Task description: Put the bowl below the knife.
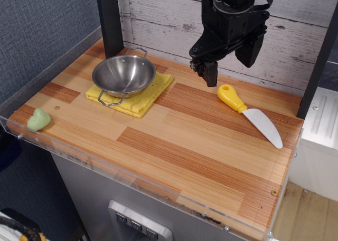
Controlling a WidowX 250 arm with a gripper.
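One view was all I had: the bowl [124, 75] sat on the yellow cloth [141, 96], well left of the knife [249, 113]. My gripper [209, 72] hovered empty between them; its jaws were open.

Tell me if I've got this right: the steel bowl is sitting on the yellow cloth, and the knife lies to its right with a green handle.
Not quite. In the observation.image view the knife has a yellow handle, not green. The rest holds: the bowl sits on the yellow cloth, and the knife lies to its right.
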